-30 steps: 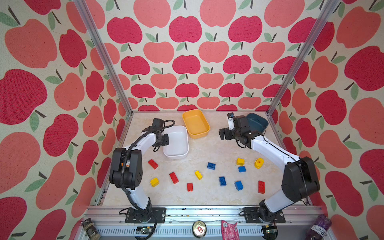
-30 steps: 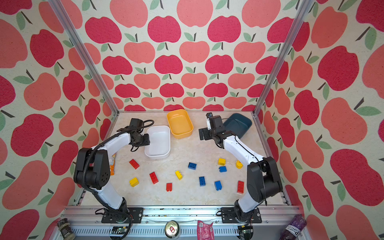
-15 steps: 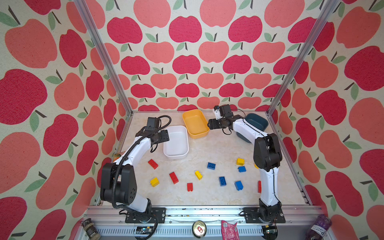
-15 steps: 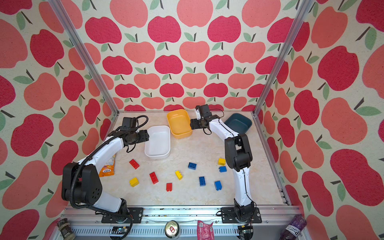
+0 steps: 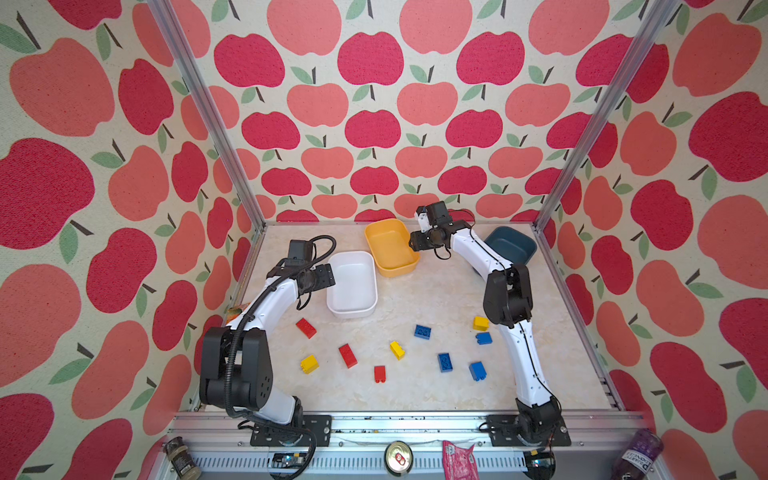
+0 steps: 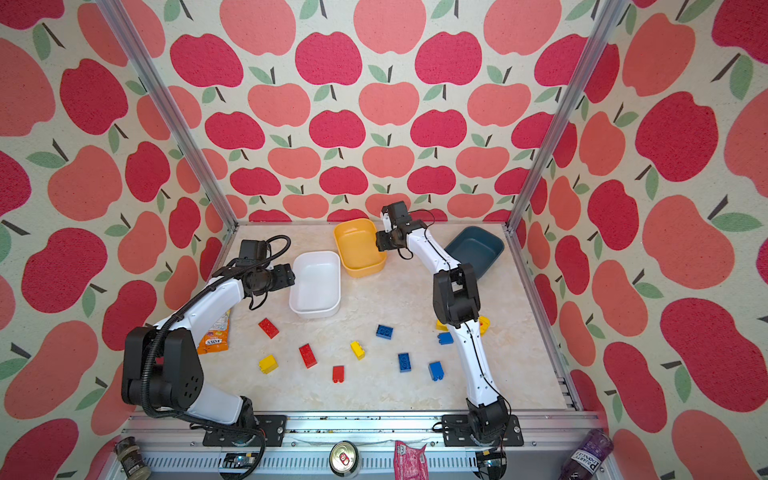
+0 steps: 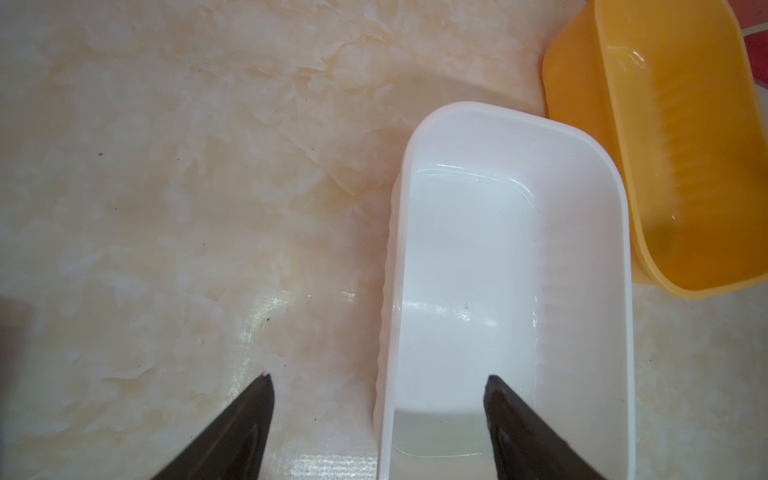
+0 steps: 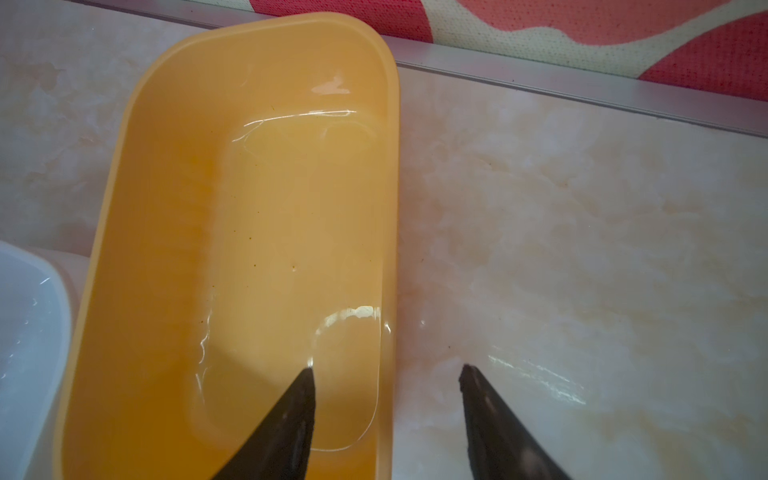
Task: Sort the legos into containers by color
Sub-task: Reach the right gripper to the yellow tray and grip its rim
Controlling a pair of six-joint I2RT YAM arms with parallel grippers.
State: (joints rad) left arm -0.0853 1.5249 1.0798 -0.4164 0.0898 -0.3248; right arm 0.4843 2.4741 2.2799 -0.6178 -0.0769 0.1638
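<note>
Three empty containers stand at the back: a white tub (image 5: 352,286), a yellow-orange tub (image 5: 390,247) and a dark blue tub (image 5: 511,249). Legos lie loose on the marble floor in front: red ones (image 5: 306,328) (image 5: 348,355) (image 5: 379,373), yellow ones (image 5: 309,364) (image 5: 397,350) (image 5: 480,323) and several blue ones (image 5: 422,331). My left gripper (image 7: 378,376) is open, its jaws astride the white tub's (image 7: 511,270) left wall. My right gripper (image 8: 386,368) is open astride the yellow-orange tub's (image 8: 257,232) right rim, one finger inside, one outside.
An orange snack packet (image 6: 214,336) lies by the left wall under my left arm. Aluminium posts and apple-print walls close in the floor. On the front rail sit a can (image 5: 398,457), a pink packet (image 5: 457,459), a jar (image 5: 181,457) and a purple bottle (image 5: 638,455).
My right arm swung from near the blue tub over to the yellow-orange tub, its jaws narrowing. My left gripper's jaws widened at the white tub's left edge.
</note>
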